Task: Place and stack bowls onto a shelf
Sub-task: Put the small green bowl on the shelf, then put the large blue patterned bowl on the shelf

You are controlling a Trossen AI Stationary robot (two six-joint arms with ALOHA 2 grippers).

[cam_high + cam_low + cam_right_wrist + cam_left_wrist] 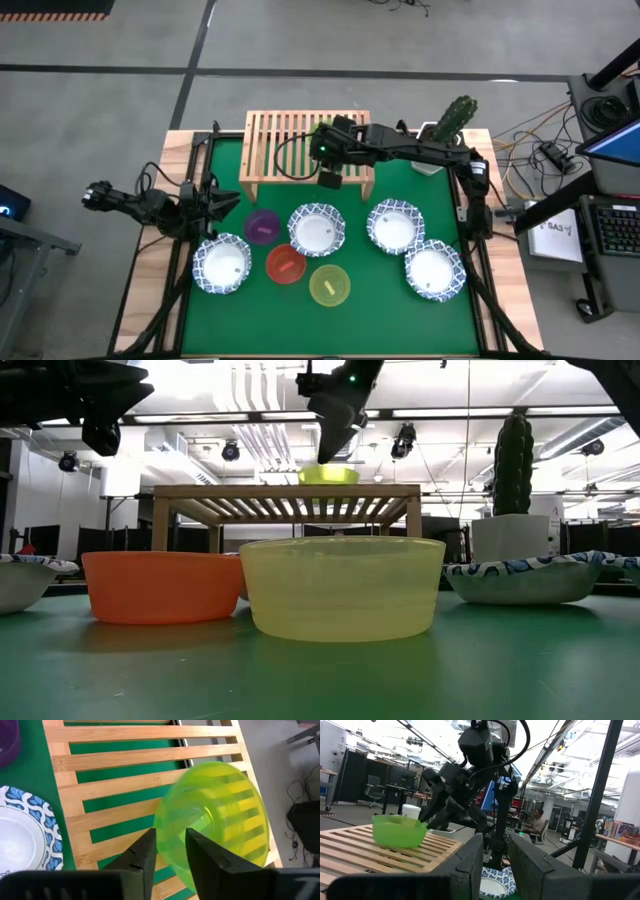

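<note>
The green bowl (220, 820) sits on the light-wood shelf (290, 140), near its right end, with my right gripper (170, 837) opening around its rim. It also shows in the low view as the green bowl (328, 475) on the shelf top (290, 491). On the green mat lie the purple bowl (262, 227), red bowl (285, 263), yellow bowl (329, 284) and white blue-rimmed bowls (316, 229), (394, 225), (434, 270), (221, 264). My left gripper (232, 203) waits open at the mat's left side, above it. My right gripper is letting go of the green bowl's rim (167, 827) on the side toward the table's near edge. One finger (200, 845) is inside the bowl and one (142, 850) outside. The fingers slant down from above. The bowl's base (395, 844) rests on the shelf slats.
A cactus in a white pot (447, 135) stands at the table's far right corner, just right of the shelf. The shelf's left and middle slats (275, 135) are bare. The bowls crowd the mat's near half.
</note>
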